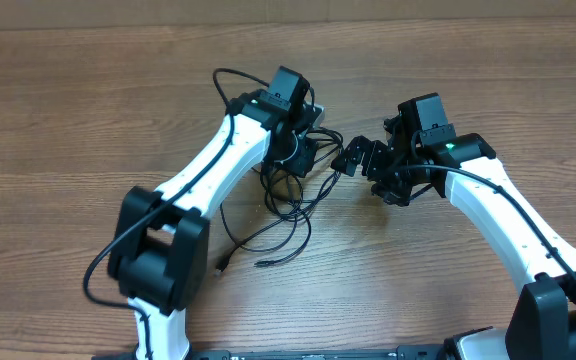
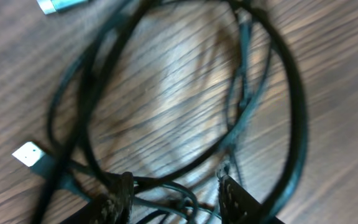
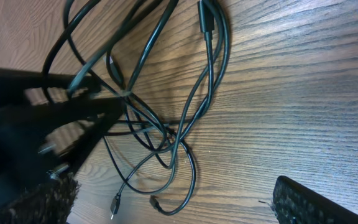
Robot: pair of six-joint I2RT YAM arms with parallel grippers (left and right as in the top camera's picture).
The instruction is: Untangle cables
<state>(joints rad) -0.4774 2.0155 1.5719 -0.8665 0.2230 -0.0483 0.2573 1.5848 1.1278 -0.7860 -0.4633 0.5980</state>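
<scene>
Overhead: thin black cables [image 1: 283, 205] lie in 1 tangled heap on the brown wood-grain tabletop [image 1: 88, 100], near its middle, between the 2 white arms and closer to the left one.
- Loose loops spread from under the left arm's wrist toward the near edge.
- 2 small plug ends [image 1: 223, 266] trail out of the heap on the near side, lying flat and apart from each other.
- 1 strand arcs away behind the left wrist.

Left gripper [image 2: 174, 190]: down over the top of the heap.
- Left wrist view: jaws part-way apart, the 2 fingers [image 2: 120, 199] either side of several crossing strands.
- Strands run through the gap. The picture is blurred, and no strand looks pinched.
- A large cable loop fills the view ahead of the jaws.
- A white square-ended plug [image 2: 30, 154] lies on the wood to the left of it.
- A pale blue-grey object [image 2: 64, 5] sits at the top edge, too cropped to name.

Right gripper [image 1: 348, 155]: just beside the heap on its right, pointing toward the left gripper.
- Jaws spread wide, nothing between them.
- Right wrist view: both black pads show, at lower left and lower right. Above the left one is a dark blur.
- Beyond the jaws the tangle shows plainly, long loops crossing at 1 knot-like cluster.
</scene>
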